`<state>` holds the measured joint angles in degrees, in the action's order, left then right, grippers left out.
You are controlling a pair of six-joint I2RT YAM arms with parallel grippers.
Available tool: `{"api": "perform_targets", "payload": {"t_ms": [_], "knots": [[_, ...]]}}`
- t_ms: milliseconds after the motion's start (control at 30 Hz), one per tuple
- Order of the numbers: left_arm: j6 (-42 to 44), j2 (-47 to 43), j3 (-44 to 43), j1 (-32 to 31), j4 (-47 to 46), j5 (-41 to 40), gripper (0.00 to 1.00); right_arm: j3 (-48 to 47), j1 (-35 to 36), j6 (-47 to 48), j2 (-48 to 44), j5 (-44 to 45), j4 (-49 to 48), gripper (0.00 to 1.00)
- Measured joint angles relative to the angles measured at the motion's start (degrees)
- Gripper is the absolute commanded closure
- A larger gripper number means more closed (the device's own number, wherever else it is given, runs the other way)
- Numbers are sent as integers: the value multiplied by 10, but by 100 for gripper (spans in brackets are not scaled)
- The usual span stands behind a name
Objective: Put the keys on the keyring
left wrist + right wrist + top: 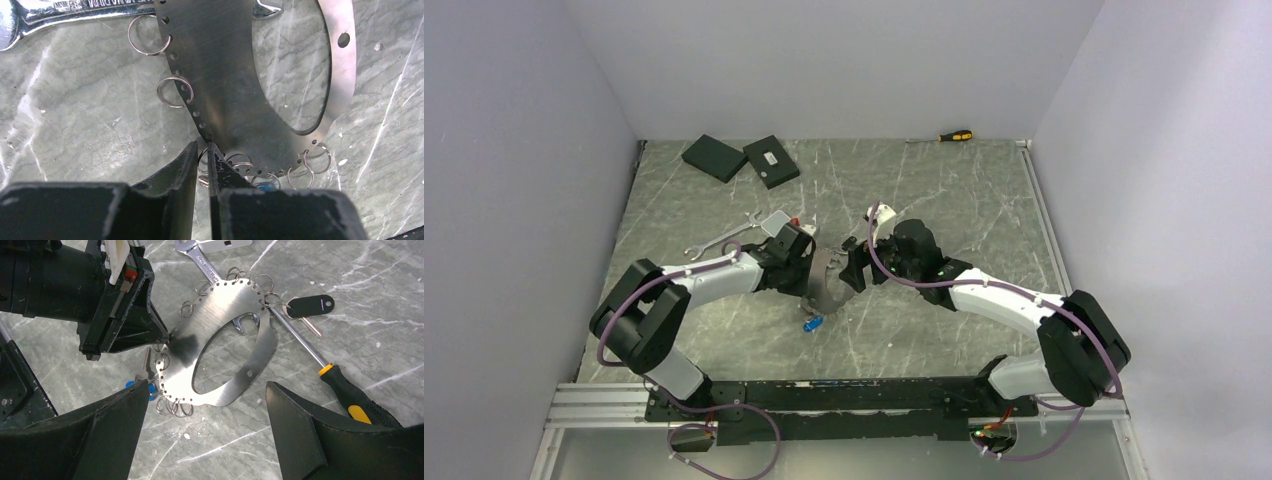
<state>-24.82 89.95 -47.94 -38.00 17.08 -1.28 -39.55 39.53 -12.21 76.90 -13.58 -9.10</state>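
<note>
Left gripper [202,149] pins the keyring [220,305]; right gripper [207,390] hangs above it, ready to fetch a key.

In the right wrist view the left jaws are almost closed on the flat, plate-like keyring's rim at its 9 o'clock; the right jaws are wide and hold nothing; the keyring lies mid-table [360,270] over one wrench [192,252]; two keys counted: a black key [310,305] at 2 o'clock, seemingly hooked on already, and a blue key [149,388] at 8 o'clock, attachment unclear; roughly ten small rings [186,308] fringe the rim, some overlapping; two screwdrivers: the near screwdriver [350,392] at 4 o'clock, the far screwdriver [951,135] at the table's 12 o'clock edge; next, I judge, the right gripper must drop onto the blue key, pinch its thin head and thread it onto a ring.
</note>
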Motion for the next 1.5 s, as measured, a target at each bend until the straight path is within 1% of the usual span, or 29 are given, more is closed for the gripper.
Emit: {"api": "perform_targets", "payload": {"t_ms": [100, 200, 267, 367, 633, 867, 1067, 1200, 1300, 1500], "knots": [[1, 0, 0, -4, 3, -1, 88, 0, 0, 0, 0, 0, 0, 10], [1, -2, 0, -7, 4, -2, 89, 0, 0, 0, 0, 0, 0, 10], [1, -3, 0, -9, 4, -3, 91, 0, 0, 0, 0, 0, 0, 10], [1, -6, 0, -11, 8, -5, 100, 0, 0, 0, 0, 0, 0, 10], [-2, -11, -9, -14, 39, -19, 100, 0, 1, 0, 0, -3, 0, 11], [-24, -15, -65, -14, 110, -29, 100, 3, 1, 4, -2, -17, -4, 11], [-45, -24, -101, -14, 144, -20, 100, 23, 2, 9, -19, -42, -25, 12], [-59, -24, -112, -14, 163, -11, 100, 35, 5, 17, -31, -67, -48, 16], [-71, -24, -123, -12, 179, 5, 100, 57, 9, 29, -52, -91, -78, 16], [-106, -24, -155, 1, 205, 42, 100, 145, 17, 53, -109, -126, -195, 16]]}}
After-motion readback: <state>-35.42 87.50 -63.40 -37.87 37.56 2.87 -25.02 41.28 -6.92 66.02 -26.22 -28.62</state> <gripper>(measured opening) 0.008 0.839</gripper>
